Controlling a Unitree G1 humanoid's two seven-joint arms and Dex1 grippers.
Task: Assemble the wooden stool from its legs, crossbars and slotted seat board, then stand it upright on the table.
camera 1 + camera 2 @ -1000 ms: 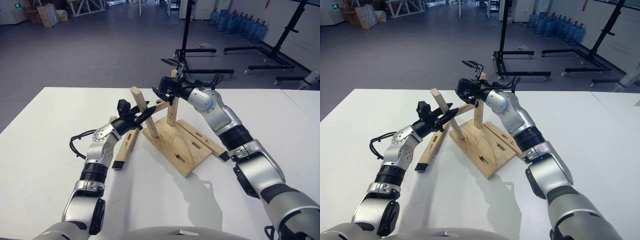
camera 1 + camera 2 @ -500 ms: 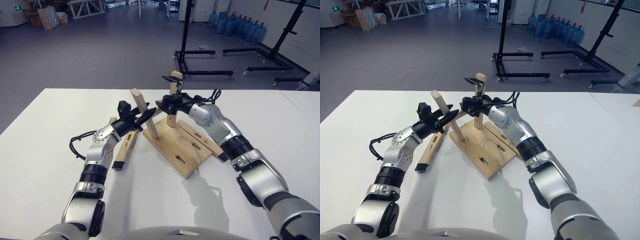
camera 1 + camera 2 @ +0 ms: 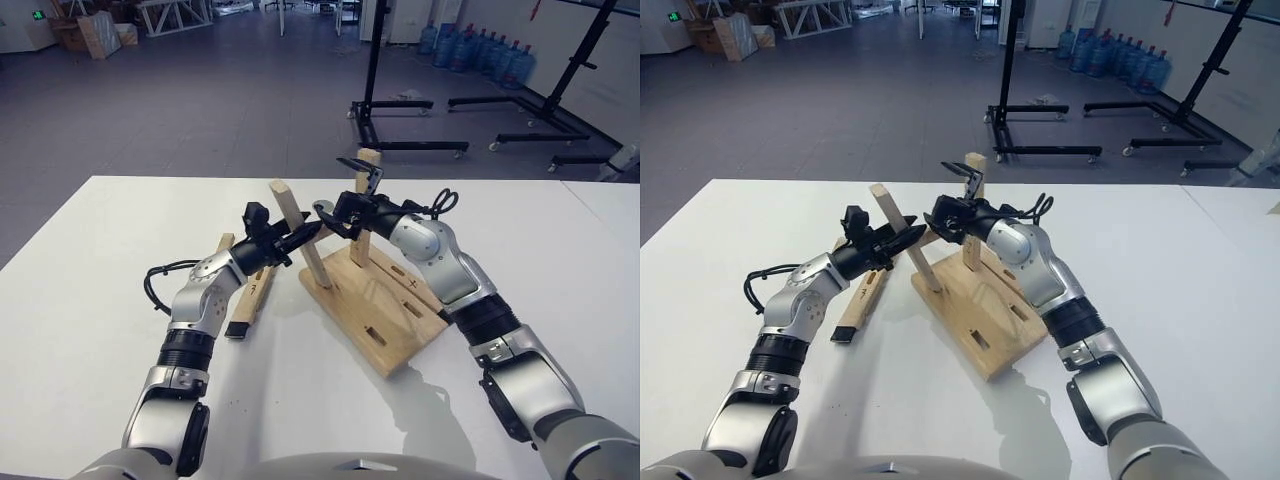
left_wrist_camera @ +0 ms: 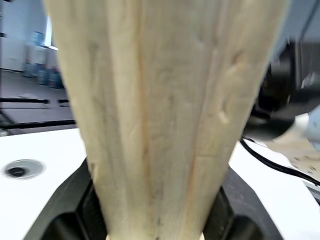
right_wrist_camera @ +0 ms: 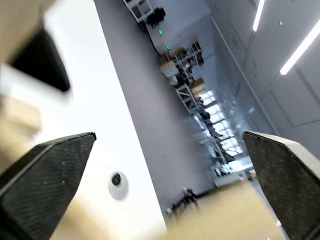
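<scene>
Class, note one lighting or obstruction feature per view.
Left wrist view: the wooden leg, gripped by the left gripper, blocks most of the scene. Right wrist view: ceiling light strips glare brightly. Left eye view: even light on the white table.

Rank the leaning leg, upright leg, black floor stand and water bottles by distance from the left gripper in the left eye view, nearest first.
From the left gripper:
1. leaning leg, right at its fingertips.
2. upright leg, to its right.
3. black floor stand, on the floor beyond the table.
4. water bottles, far back on the right.
</scene>
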